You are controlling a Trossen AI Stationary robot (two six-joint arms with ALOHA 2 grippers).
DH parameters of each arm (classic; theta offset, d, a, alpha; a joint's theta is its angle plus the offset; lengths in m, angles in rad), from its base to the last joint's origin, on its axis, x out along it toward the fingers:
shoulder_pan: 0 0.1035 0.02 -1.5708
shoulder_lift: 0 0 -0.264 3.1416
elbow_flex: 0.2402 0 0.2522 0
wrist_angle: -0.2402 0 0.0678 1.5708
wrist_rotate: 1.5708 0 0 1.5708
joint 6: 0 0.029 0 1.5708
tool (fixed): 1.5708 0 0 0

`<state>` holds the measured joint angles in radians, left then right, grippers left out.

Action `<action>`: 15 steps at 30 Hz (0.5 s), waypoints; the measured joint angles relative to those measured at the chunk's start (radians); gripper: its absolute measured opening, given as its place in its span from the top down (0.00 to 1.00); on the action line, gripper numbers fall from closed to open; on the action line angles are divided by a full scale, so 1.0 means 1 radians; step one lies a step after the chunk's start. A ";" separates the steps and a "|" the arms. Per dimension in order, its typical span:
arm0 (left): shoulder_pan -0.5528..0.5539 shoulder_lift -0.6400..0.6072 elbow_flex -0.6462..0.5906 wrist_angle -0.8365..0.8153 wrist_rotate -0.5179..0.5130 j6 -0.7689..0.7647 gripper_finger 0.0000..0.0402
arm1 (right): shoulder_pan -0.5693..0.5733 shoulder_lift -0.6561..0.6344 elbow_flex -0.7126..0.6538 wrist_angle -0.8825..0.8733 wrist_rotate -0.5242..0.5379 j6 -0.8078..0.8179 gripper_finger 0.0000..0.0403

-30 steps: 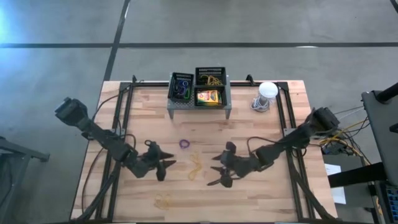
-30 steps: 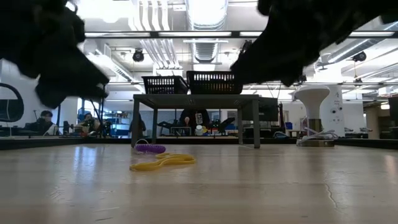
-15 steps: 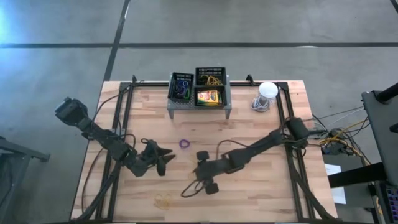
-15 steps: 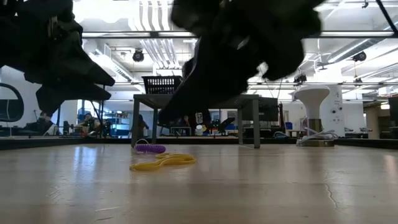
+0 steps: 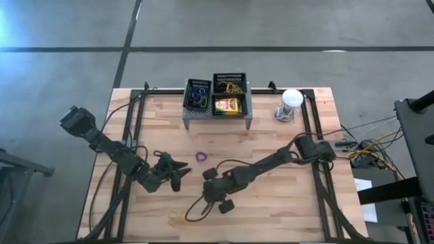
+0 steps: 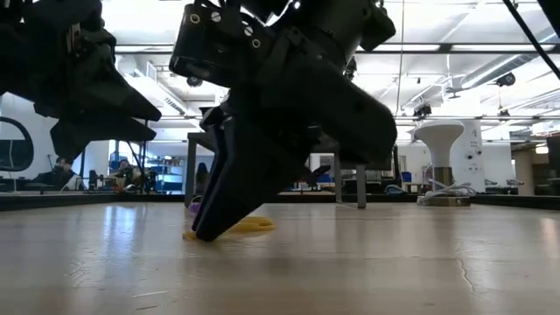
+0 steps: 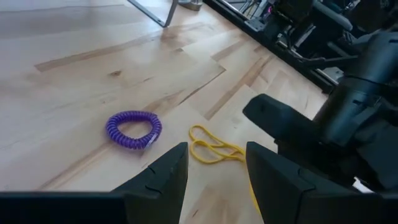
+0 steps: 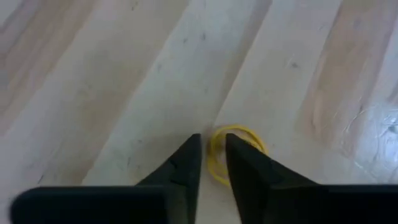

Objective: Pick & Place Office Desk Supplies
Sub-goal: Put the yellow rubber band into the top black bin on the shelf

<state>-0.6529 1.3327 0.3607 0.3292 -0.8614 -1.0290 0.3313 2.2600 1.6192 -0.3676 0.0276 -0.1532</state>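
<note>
A yellow rubber band lies flat on the wooden table, with a purple coiled loop band beside it. My right gripper is down at the table over the rubber band. In the right wrist view its fingertips stand a narrow gap apart, astride one strand of the band's round end. My left gripper hovers open and empty to the left of both bands. Another rubber band lies near the front edge. My right gripper points steeply down, and one fingertip reaches the tabletop right beside the rubber band. One strand of the band's end lies in the gap between the fingers. I cannot tell whether the fingers touch it.
A grey mesh rack at the table's far middle carries black baskets holding a crayon box, loop bands and rubber bands. A white-domed round object stands at the far right. Black rails run along both table sides.
My right gripper has swept from the table's middle right toward the left edge and come down onto the table at the yellow rubber band. The bands have stayed where they were.
</note>
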 joint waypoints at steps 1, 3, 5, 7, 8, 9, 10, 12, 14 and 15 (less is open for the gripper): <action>0.000 0.000 0.000 0.000 0.001 0.000 0.58 | 0.000 -0.002 0.000 -0.002 -0.009 0.001 0.87; 0.000 0.000 0.000 0.001 0.000 0.000 0.58 | -0.001 -0.011 -0.002 -0.013 -0.021 0.011 0.95; 0.000 0.000 -0.001 0.003 0.000 0.000 0.58 | -0.001 -0.024 -0.003 -0.040 -0.025 0.014 0.97; 0.000 0.000 -0.001 0.003 0.000 0.000 0.58 | -0.001 -0.037 -0.002 -0.060 -0.024 0.027 0.98; 0.000 0.000 -0.001 0.003 0.000 0.000 0.58 | 0.000 -0.043 -0.003 -0.078 -0.024 0.035 0.98; 0.000 0.000 -0.001 0.003 -0.001 0.000 0.58 | 0.000 -0.048 -0.003 -0.080 -0.024 0.044 0.98; 0.000 0.000 -0.001 0.003 -0.001 0.000 0.58 | 0.000 -0.057 -0.005 -0.079 -0.024 0.051 0.98; 0.000 0.000 -0.001 0.003 -0.003 0.000 0.58 | 0.005 -0.078 -0.010 -0.082 -0.018 0.061 0.98; 0.000 0.000 -0.001 0.004 -0.003 0.000 0.58 | 0.014 -0.105 -0.016 -0.074 0.001 0.069 0.98; 0.000 0.000 -0.001 0.007 -0.003 0.000 0.58 | 0.018 -0.116 -0.018 -0.072 0.003 0.071 0.98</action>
<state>-0.6533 1.3327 0.3599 0.3362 -0.8646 -1.0292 0.3492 2.1440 1.6012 -0.4400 0.0309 -0.0817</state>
